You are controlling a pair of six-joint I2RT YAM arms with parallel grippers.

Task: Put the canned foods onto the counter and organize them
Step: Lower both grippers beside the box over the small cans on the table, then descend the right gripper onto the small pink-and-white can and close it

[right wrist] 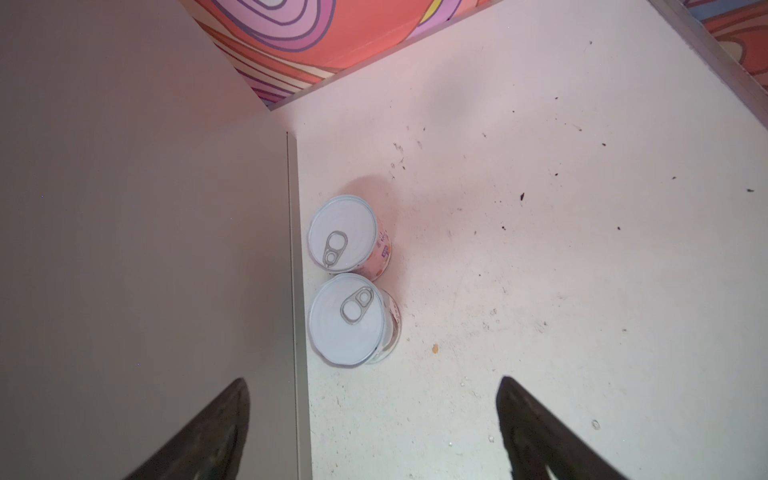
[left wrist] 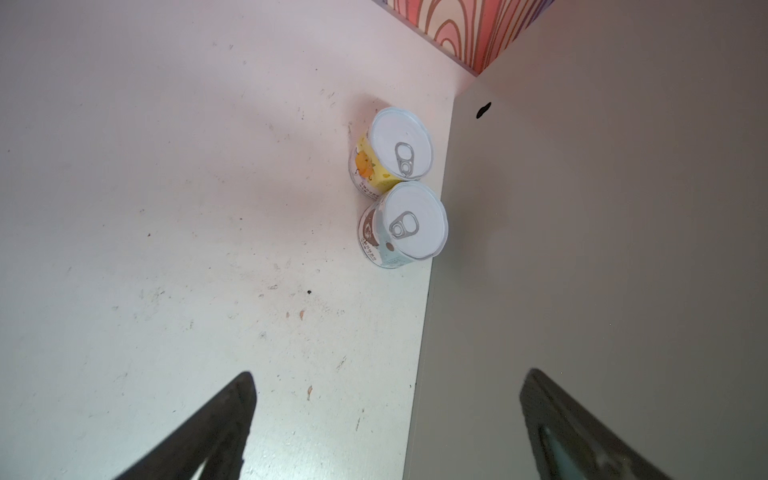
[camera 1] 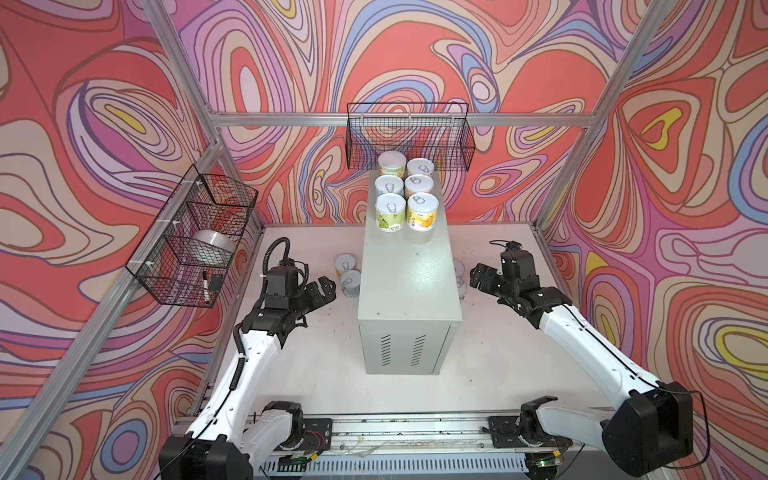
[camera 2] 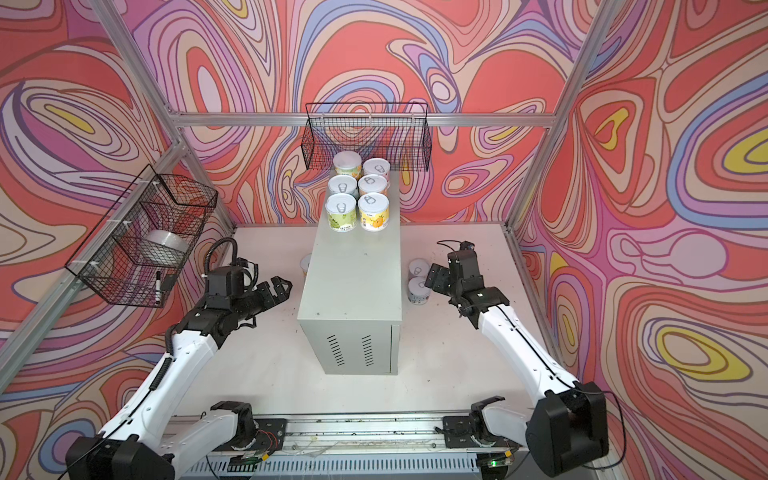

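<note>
Left gripper [left wrist: 388,376]: jaws spread wide with nothing between them. I have it hanging low at the left flank of the counter [camera 1: 409,270].
Right gripper [right wrist: 372,381]: jaws also apart and empty, at the counter's right flank.
Left pair: the pale blue tin [left wrist: 415,220] is straight ahead of my left jaws, and the yellow tin [left wrist: 401,151] touches it just beyond. Both stand upright on the tabletop [left wrist: 166,208], tight against the counter's left wall.
Right pair: the near right tin [right wrist: 347,318] is ahead of my right jaws, and the pink tin [right wrist: 343,232] touches it beyond. Both stand upright, hard by the counter's right wall.
Axis: every tin stands lid up, so its long axis is vertical. I judge a grasp from the side fits.
Nearer arm: each arm takes its own pair, since the counter stands between an arm and the far pair.
On the counter: six tins [camera 1: 390,185] in two rows at its far end, with the near end bare.
Next, as I judge it: ease forward onto the nearer tin. The counter-side finger has hardly any room.
</note>
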